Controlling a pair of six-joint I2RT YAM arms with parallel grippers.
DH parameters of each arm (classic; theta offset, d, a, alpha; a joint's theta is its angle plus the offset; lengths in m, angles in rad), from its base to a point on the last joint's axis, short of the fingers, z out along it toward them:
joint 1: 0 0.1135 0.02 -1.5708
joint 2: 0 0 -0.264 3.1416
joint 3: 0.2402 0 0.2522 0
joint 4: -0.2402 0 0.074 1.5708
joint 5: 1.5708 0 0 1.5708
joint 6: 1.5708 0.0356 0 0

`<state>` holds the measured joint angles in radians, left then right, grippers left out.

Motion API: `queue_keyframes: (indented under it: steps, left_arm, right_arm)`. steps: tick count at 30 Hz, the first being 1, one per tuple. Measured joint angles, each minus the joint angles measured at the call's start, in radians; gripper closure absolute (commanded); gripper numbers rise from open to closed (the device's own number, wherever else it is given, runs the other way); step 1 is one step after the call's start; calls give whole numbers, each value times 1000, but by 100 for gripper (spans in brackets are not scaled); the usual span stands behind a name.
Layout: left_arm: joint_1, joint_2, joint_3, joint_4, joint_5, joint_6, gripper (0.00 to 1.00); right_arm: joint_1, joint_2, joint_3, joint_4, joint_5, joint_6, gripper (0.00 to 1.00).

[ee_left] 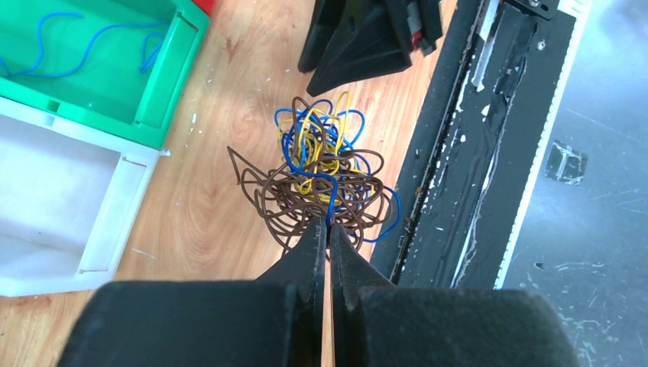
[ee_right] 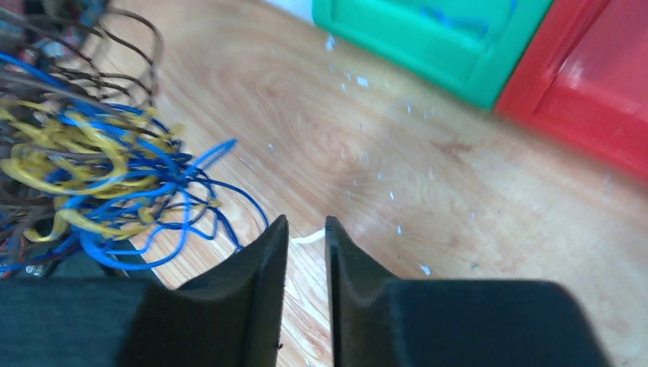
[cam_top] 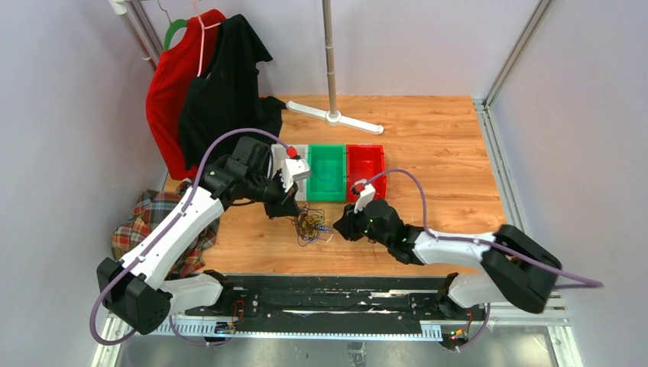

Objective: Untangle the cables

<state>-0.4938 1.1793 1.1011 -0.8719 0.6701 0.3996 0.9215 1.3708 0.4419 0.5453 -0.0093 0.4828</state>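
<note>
Top external: cables in one knot hanging from the left claw above the counter, between the two arms, near the green bin.
Left wrist: left claw pinched shut at the knot's near edge, seemingly on a blue strand.
Right wrist: right claw a narrow slit apart, empty; knot close beside it, not touching.
Handling: light, springy, snag-prone; the knot likely lifts whole.
Grip point: a free outer loop, drawn slowly while the other claw pins the bulk.

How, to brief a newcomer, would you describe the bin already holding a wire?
On the wooden tabletop, three plastic bins stand in a row beyond the tangled wire bunch. It is the green middle bin: between a white bin and a red bin, it alone shows a blue wire inside.
</note>
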Motion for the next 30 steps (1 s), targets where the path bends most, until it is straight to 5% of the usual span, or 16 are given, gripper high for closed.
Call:
queue_keyframes:
  steps: [3,8,30]
  left_arm:
    - [0,-18,5,-3,3,-24,99]
    - [0,-18,5,-9,3,-55,99]
    - [0,-44,60,-55,128,-139,99]
  right_arm:
    - [11,-119,0,-37,30,-28,47]
    - [86,-261,61,-75,64,-109,38]
    - [172,-59,256,2,114,-267,42]
